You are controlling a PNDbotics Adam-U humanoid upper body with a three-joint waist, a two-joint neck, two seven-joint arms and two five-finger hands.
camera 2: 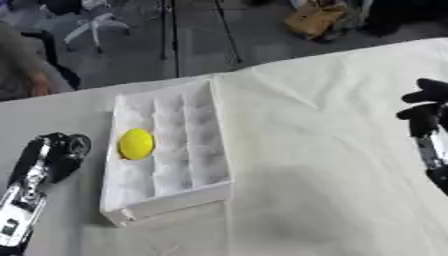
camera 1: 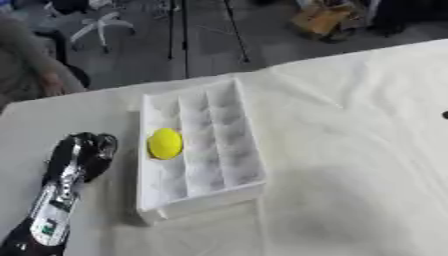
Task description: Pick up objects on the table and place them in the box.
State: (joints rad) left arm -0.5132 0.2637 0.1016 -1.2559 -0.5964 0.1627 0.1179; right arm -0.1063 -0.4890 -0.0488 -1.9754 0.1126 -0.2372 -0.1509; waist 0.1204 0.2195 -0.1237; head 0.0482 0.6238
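Note:
A white box (camera 1: 245,150) with several compartments lies on the cloth-covered table. A yellow round object (camera 1: 164,143) sits in a compartment of its left column, about midway down. My left hand (camera 1: 80,152) moves above the table just left of the box, fingers curled, holding nothing. My right hand (camera 2: 426,107) shows at the right edge in the right eye view, well clear of the box, fingers spread and empty. No loose objects are visible on the table.
The white tablecloth (camera 1: 350,150) spreads wide to the right of the box. Beyond the table's far edge stand a chair base (camera 1: 101,25), tripod legs (camera 1: 179,35) and a brown bag (camera 1: 319,20). A person's sleeve (camera 1: 26,70) shows at the far left.

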